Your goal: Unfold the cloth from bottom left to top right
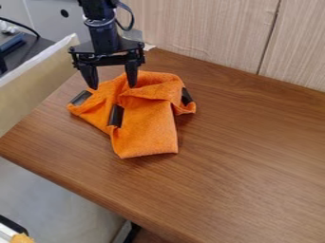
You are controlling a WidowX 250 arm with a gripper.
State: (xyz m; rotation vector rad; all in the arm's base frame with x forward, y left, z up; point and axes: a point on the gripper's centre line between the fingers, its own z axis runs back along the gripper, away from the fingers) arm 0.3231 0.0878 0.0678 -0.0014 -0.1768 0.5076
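Hanging from the black arm (101, 28) above the far left part of the table (254, 166), the claw (113, 86) points downward, its two fingers spread wide apart with nothing between them. The orange cloth (149, 128) lies crumpled below, on the far left part of the wood-grained tabletop. Its far portion is bunched into raised folds; its near portion forms a flatter flap ending in a roughly straight edge. Three dark patches mark the cloth: one at its left corner, one near the middle, one at its right side. Whether the fingertips touch the fabric cannot be told. Pale panels (190, 28) with a dark seam stand along the far side of the table. A beige board (38, 80) with a white upper edge runs along the left side.
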